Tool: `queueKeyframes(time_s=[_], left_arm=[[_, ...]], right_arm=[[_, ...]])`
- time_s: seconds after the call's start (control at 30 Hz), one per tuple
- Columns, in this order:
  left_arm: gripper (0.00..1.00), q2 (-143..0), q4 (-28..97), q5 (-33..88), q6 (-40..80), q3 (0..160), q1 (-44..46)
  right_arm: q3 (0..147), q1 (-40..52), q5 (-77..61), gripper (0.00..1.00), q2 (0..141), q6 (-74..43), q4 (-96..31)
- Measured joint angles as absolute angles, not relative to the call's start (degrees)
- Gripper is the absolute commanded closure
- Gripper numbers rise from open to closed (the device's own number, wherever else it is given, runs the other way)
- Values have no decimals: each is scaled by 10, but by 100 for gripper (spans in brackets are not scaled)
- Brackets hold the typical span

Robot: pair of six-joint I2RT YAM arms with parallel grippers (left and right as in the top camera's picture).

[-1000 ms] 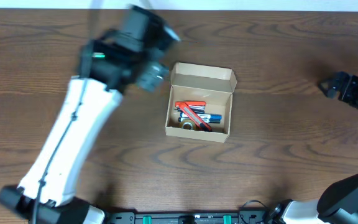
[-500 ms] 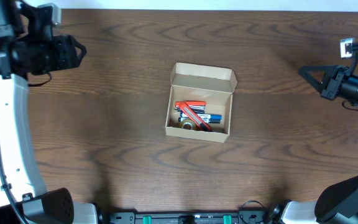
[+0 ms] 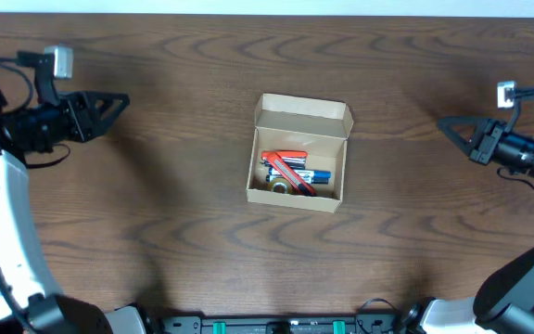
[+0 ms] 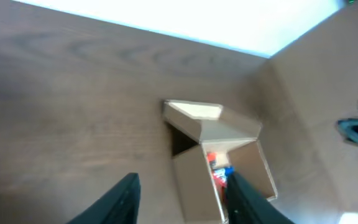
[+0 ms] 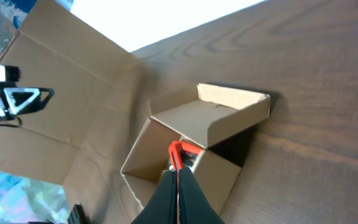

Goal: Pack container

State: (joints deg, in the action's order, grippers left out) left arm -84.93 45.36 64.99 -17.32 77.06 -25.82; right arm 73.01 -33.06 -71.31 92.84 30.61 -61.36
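Note:
The container [image 3: 299, 153], a small tan cardboard box, stands open at the table's middle with its lid flap up at the far side. Inside lie a red tool [image 3: 286, 160], a blue pen [image 3: 311, 174] and other small items. My left gripper [image 3: 120, 102] hovers far to the box's left, pointing at it. Its fingers stand apart with nothing between them, framing the container [image 4: 219, 134] in the left wrist view, where the left gripper [image 4: 182, 180] is open. My right gripper [image 3: 443, 124] hangs far to the right, shut and empty. The right gripper [image 5: 178, 175] points at the container [image 5: 191, 121].
Dark wooden table [image 3: 156, 232] all round the box. A big cardboard sheet [image 5: 61, 99] stands beyond the table's left side in the right wrist view. The table's far edge [image 3: 267, 15] runs along the top.
My left arm swung away from beside the box to the far left and its jaws narrowed. The right gripper closed and drifted slightly toward the box.

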Motion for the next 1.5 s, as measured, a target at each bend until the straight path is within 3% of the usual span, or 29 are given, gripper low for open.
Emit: queueKeyframes(time_s=[0.47, 0.77, 1.03, 1.07, 1.1, 1.13, 1.5], left_arm=[[66, -989, 318, 801, -105, 691, -241], [65, -1073, 250, 865, -103, 691, -192], [65, -1103, 141, 888, -60, 691, -159], [71, -1108, 127, 889, -53, 691, -157], [91, -1113, 112, 891, -41, 691, -155], [94, -1119, 98, 893, -27, 691, -153], [94, -1224, 9, 865, 150, 691, -130]], right_arm=[[585, -331, -741, 99, 936, 287, -458], [530, -313, -822, 99, 1005, 173, -273], [527, -237, -865, 98, 1054, 36, -98], [527, -231, -867, 99, 1056, 21, -82], [527, -228, -868, 99, 1056, 8, -70], [527, -225, -870, 99, 1056, -5, -58], [527, -242, -855, 99, 1056, -85, -29]])
